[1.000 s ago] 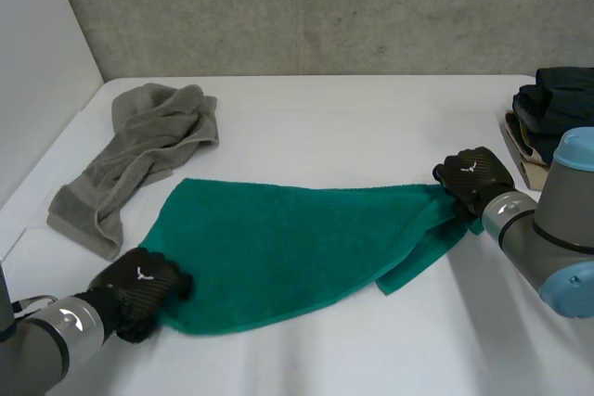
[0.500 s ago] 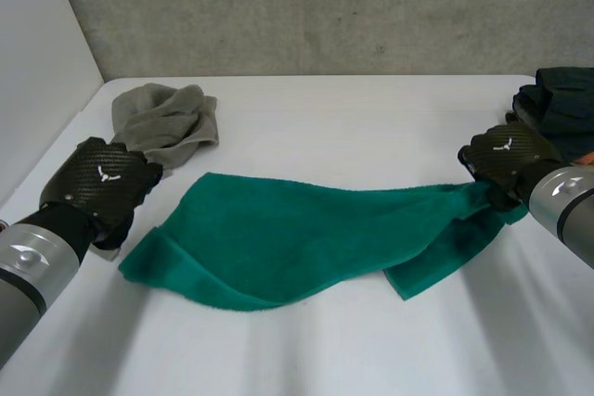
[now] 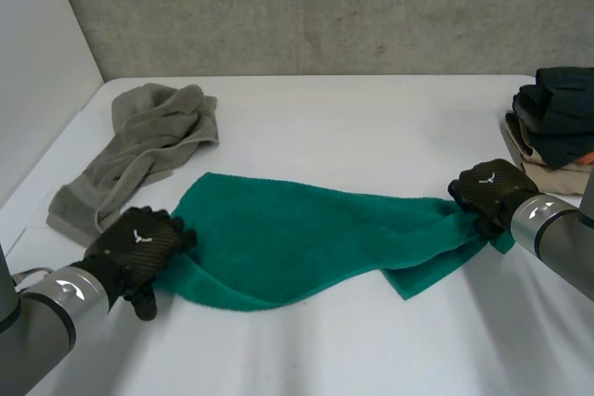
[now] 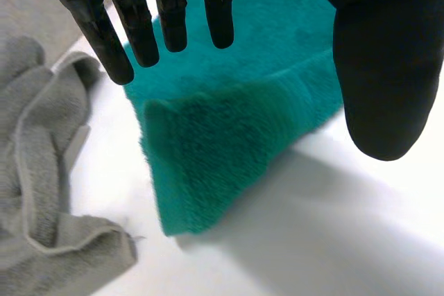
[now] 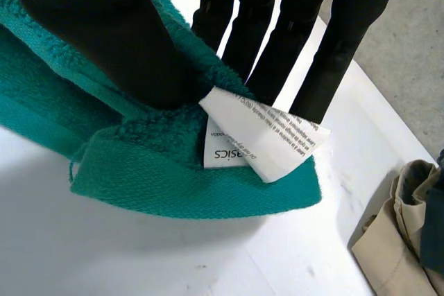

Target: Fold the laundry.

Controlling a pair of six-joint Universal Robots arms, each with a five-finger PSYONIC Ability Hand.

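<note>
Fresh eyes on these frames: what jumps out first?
The green towel, drawn out across the middle of the white table between the two hands. The right hand pinches its right corner, a white care label sticking out there; the left hand is open over the left corner, fingers straight. A crumpled grey towel lies beyond the left hand, and dark folded clothes are stacked at the table's right edge.

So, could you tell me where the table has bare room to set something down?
Bare: the far table between grey towel and stacked clothes, behind the green towel; also the near strip before it. Crowded: around the left hand by the grey towel, and around the right hand by the clothes.
</note>
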